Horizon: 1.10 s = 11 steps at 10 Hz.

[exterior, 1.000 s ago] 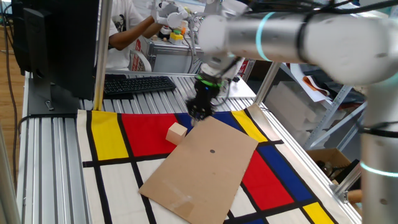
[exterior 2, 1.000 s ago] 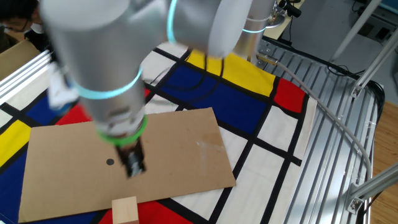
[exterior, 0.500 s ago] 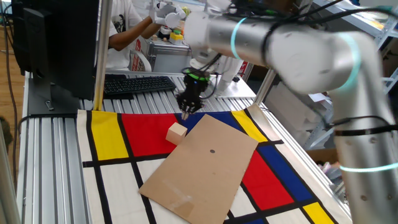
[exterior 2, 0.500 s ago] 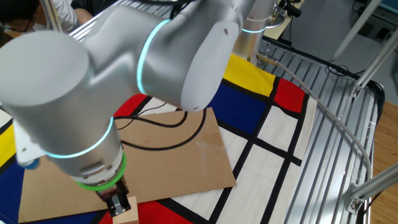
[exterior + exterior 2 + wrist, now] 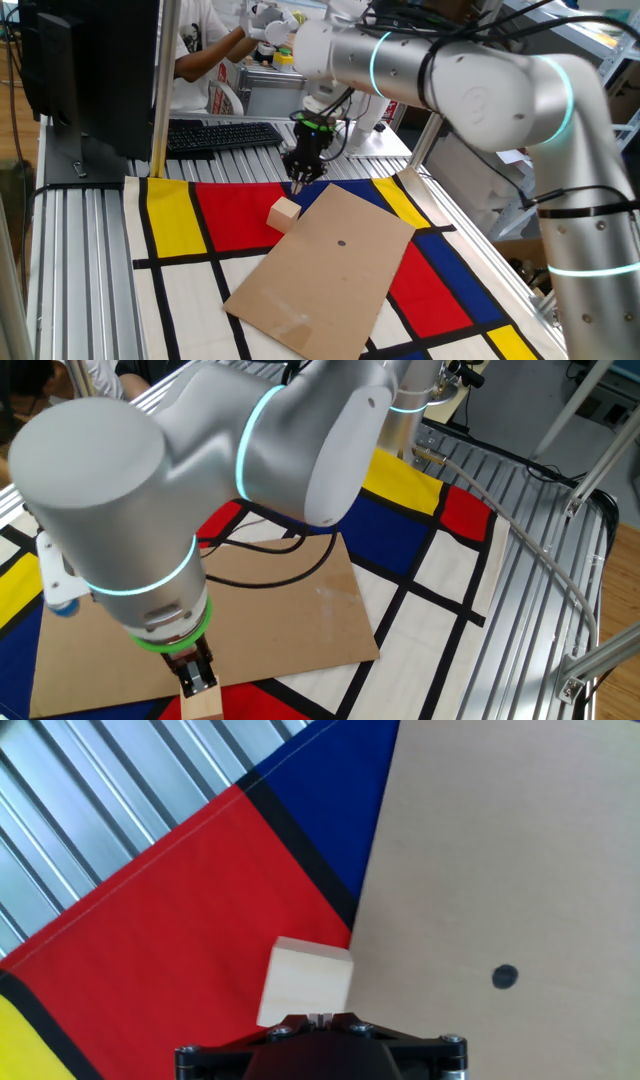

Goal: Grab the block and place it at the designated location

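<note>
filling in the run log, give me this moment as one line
phase: approach | gripper: above block, not gripping | block: on red mat panel, beside cardboard edge | cardboard: dot uncovered | placed: no

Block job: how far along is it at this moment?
Early. Nothing looks placed: the small tan wooden cube sits on the mat's red panel beside the flat brown cardboard rectangle. In hand: the gripper hovers above the cube, not gripping. Left: descend, grasp, set it on the cardboard.
</note>
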Tool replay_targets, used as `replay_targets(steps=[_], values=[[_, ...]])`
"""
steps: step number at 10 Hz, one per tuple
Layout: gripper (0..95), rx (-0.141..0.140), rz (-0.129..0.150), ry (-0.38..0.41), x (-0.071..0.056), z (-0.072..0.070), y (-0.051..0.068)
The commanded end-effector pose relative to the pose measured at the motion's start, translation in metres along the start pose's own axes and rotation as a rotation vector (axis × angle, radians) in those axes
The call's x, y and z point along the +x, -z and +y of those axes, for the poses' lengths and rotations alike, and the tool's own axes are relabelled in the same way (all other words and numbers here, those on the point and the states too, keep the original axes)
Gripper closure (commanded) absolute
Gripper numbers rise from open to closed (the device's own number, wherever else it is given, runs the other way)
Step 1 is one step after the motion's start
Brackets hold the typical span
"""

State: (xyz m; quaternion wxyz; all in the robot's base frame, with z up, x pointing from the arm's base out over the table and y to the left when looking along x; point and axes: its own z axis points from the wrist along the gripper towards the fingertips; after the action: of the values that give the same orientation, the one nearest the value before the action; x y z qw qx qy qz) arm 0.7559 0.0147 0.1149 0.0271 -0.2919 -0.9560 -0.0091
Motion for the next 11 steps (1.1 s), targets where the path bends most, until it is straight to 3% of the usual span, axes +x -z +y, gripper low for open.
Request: replay_targets(steps=[1, 3, 4, 5, 6, 7, 8, 11], values=[[95.0, 0.026, 0.013, -0.001, -0.0041, 0.0050, -0.0016], [95.0, 0.051, 0.014, -0.002, -0.0046, 0.0064, -0.0032], [76.0, 0.051, 0.020, 0.002, -0.0048, 0.0072, -0.0041], [76.0, 0.059, 0.026, 0.000, -0.0050, 0.0081, -0.0052], [38.0, 0.059, 0.031, -0.014, -0.0053, 0.0086, -0.0058], [38.0, 0.057, 0.041, -0.043, -0.0055, 0.0094, -0.0068], [0.0, 0.060, 0.045, -0.051, -0.0057, 0.0102, -0.0077], [0.0, 0.065, 0.046, -0.093, -0.0062, 0.0111, -0.0090]])
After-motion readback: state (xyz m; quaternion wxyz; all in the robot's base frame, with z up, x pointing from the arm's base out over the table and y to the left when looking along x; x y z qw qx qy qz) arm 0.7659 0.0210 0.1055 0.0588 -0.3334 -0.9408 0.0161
